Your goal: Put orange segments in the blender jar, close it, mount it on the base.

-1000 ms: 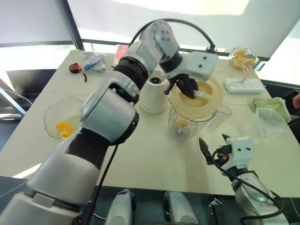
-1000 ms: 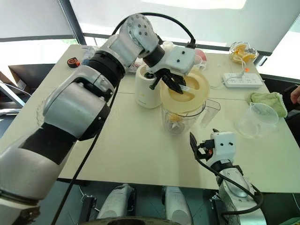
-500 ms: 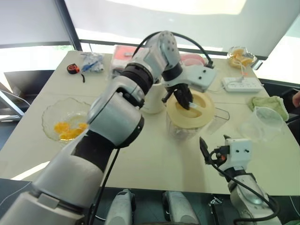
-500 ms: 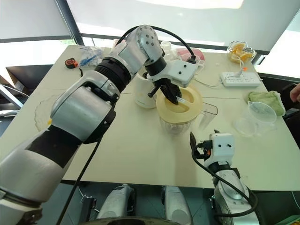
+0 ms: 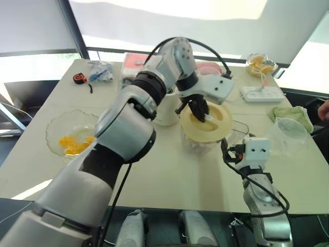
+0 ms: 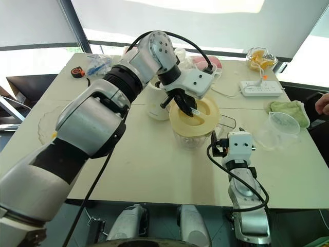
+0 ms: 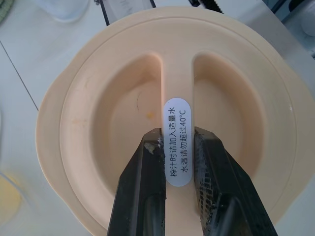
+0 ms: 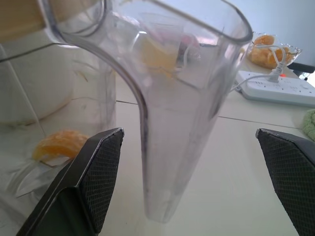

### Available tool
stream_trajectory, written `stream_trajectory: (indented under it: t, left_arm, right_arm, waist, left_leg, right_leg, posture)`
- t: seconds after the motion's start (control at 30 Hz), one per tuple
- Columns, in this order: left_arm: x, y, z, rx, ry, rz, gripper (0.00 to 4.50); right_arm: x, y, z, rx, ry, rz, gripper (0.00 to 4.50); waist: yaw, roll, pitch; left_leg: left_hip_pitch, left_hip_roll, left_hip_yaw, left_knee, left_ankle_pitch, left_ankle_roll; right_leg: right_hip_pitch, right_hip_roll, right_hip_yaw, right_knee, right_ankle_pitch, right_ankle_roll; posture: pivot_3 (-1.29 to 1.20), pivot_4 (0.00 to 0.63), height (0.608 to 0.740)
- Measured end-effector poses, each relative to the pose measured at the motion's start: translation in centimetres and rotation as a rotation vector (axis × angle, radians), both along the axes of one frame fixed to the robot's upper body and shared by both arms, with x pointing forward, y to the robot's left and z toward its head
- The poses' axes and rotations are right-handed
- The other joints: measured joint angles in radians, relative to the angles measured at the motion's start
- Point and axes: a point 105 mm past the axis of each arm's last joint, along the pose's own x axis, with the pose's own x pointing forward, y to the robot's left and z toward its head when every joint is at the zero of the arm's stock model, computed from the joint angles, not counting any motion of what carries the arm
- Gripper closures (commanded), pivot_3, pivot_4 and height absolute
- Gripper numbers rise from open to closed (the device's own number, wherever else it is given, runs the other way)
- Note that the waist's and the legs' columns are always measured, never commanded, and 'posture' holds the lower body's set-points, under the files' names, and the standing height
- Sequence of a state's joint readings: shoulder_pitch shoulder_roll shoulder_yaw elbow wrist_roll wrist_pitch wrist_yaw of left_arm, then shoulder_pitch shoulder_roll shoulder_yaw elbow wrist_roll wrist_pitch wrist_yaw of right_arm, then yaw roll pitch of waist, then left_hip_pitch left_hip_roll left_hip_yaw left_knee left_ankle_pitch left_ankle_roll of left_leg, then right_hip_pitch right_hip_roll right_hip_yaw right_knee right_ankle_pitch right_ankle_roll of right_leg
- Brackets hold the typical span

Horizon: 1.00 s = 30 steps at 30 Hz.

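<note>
Over at nine o'clock on the table [image 5: 169, 170] sits a glass bowl [image 5: 59, 126] holding orange segments [image 5: 72, 143], its three o'clock edge hidden behind the left arm. At eleven o'clock lie a tape measure [image 5: 78, 78] and a blue packet [image 5: 101, 69], too small to read. Just left of centre stands the white base [image 5: 165, 110], partly hidden behind the same arm.

At the centre the jar [image 5: 203, 146] stands on the tabletop, just beside the base at its three o'clock. A cream lid [image 7: 98, 108] lies over its mouth; whether it is fully seated cannot be told. The left gripper [image 7: 177, 140] is clamped from above on the lid's middle ridge, its fingers [image 7: 147, 172] covering the lower end of a white label. Through the clear wall one orange segment [image 8: 58, 143] shows on the jar's bottom; the rest of the inside is lost in glare.

The right gripper [image 8: 188, 132] is spread wide at the jar's four o'clock, with one finger on each side of the handle [image 8: 167, 167], touching neither side. At one o'clock lie a power strip [image 5: 261, 93] and a second bowl [image 5: 259, 64] of orange pieces. At three o'clock are a clear cup [image 5: 289, 135] and a green cloth [image 5: 294, 113], and a person's hand [image 5: 324, 109] is cut off by the edge.
</note>
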State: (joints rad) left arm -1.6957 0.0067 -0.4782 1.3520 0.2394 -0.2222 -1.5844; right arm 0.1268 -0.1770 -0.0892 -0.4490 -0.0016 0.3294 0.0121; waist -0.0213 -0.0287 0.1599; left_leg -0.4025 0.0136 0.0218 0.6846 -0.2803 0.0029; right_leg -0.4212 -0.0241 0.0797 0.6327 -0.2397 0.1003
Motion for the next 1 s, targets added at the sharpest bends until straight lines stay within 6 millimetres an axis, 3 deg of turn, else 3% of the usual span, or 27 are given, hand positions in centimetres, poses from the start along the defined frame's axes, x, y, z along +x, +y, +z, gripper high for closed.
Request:
stream_trajectory:
  t: [0.07,0.13,0.2,0.33,0.67,1.0]
  left_arm:
    - [0.0,0.0,0.0,0.000,0.002,0.001,4.27]
    - [-0.1,-0.1,-0.1,0.000,0.007,0.003,4.27]
    - [-0.2,-0.3,-0.1,0.000,0.008,-0.002,4.27]
    - [-0.2,-0.3,-0.3,0.009,0.015,0.001,4.27]
    - [-0.1,0.1,-1.0,-0.024,0.064,0.022,4.27]
    - [0.4,1.0,-1.6,-0.057,0.140,0.111,4.27]
  right_arm:
    - [0.5,-0.2,-0.2,-0.016,0.001,-0.011,0.00]
    - [1.3,-0.5,-0.5,-0.032,0.004,-0.032,0.54]
    - [1.8,-0.6,-0.4,-0.039,-0.003,-0.044,1.38]
    - [1.9,0.1,-0.3,-0.004,-0.018,-0.017,3.47]
    - [0.7,0.3,-0.5,0.016,0.000,-0.044,3.49]
    - [0.6,1.0,-0.4,0.014,0.006,-0.078,3.49]
  waist:
    - [0.000,0.000,-0.001]
    - [0.000,0.000,-0.002]
    - [0.001,0.001,-0.003]
    - [0.005,0.002,-0.004]
    - [0.011,0.003,-0.009]
    - [0.006,0.000,-0.013]
  left_leg:
    - [0.000,0.000,0.000,0.000,0.000,0.000]
    - [0.000,0.000,0.000,0.000,0.000,0.000]
    - [0.000,0.000,0.000,0.000,0.000,0.000]
    - [0.000,0.000,0.000,0.000,-0.001,0.001]
    - [0.010,-0.001,-0.001,0.000,-0.004,0.006]
    - [0.011,0.001,-0.003,-0.001,-0.005,0.007]
  right_leg:
    - [0.000,0.000,0.000,0.000,0.000,0.000]
    - [0.000,0.001,0.000,0.000,0.000,0.000]
    - [0.000,0.001,0.000,0.000,0.000,0.000]
    - [0.000,0.001,0.000,0.000,0.000,0.000]
    - [0.013,-0.004,0.001,-0.004,-0.004,0.004]
    - [0.014,-0.003,0.001,-0.004,-0.004,0.004]
  posture:
    - [0.00,0.150,0.740]
    - [0.00,0.150,0.740]
    - [0.00,0.150,0.740]
    - [0.00,0.150,0.740]
    - [0.00,0.150,0.740]
    - [0.00,0.150,0.740]
